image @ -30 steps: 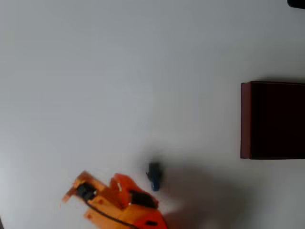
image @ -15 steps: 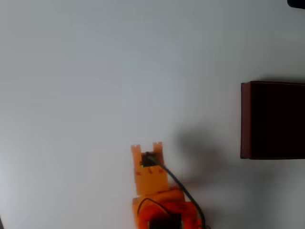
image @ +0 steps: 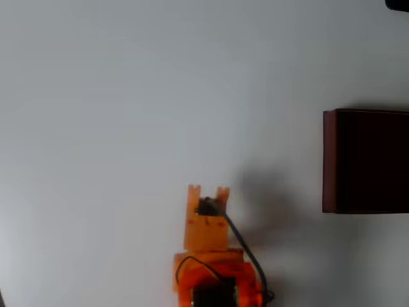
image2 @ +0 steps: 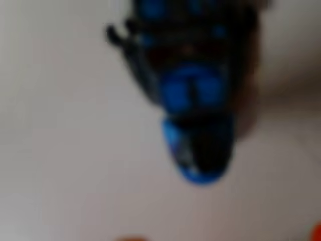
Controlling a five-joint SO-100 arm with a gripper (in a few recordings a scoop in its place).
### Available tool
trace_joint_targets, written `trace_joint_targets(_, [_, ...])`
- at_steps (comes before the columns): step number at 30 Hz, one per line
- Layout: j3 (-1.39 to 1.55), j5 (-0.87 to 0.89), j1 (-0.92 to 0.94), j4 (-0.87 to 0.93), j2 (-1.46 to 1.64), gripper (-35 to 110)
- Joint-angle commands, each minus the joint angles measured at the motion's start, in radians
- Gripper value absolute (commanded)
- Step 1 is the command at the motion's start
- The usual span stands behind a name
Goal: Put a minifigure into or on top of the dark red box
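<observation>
Minifigure [image2: 198, 115]: blurred blue and black form close below the wrist camera, lying on the pale table [image2: 60, 150]; in the overhead view the orange arm covers it. Tool [image: 208, 191]: two orange prongs near the table's bottom edge in the overhead view, slightly apart; whether they grip anything cannot be told. Dark red box [image: 366, 161]: at the table's right edge, well apart from the tool, its interior almost black.
</observation>
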Motion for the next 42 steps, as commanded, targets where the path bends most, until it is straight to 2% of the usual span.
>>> trace_joint_targets(1, [0.000,0.051,-0.031,-0.015,-0.018,17])
trace_joint_targets(13, [0.003,0.064,-0.063,-0.167,-0.249,17])
trace_joint_targets(18, [0.003,0.012,-0.034,-0.212,-0.281,17])
trace_joint_targets(30, [0.025,-0.052,0.032,-0.241,-0.305,17])
trace_joint_targets(42, [0.052,-0.041,0.006,-0.264,-0.287,15])
